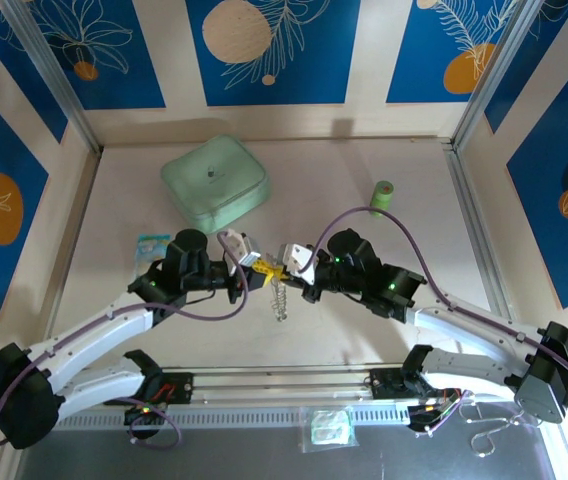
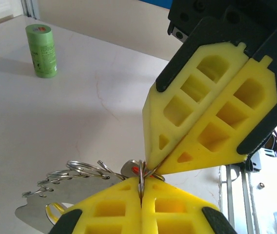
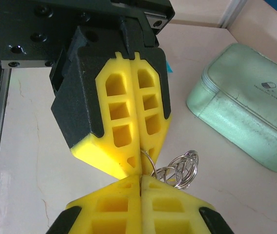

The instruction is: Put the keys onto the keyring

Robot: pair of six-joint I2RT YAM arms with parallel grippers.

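Silver wire is what both of your hands are clamped on. The keyring is at the middle of the desk, exactly where the left hand and the right hand meet tip to tip. Both are shut, the left plainly on a strand of the ring and the right, as far as I can judge, on the same loop. Neither arm is nearer.

From above, the beaded chain runs straight from the pinch toward 6 o'clock, and that is the long axis you must keep clear of. You cannot tell there whether it hangs or lies flat.

The left wrist view adds a small red spot, likely the red key, pressed against the ring just at 11 o'clock of your own fingertips, and a green roll far off at 10 o'clock.

The right wrist view shows the ring's coils bunched at 3 o'clock of the pinch, with a pale green case beyond them
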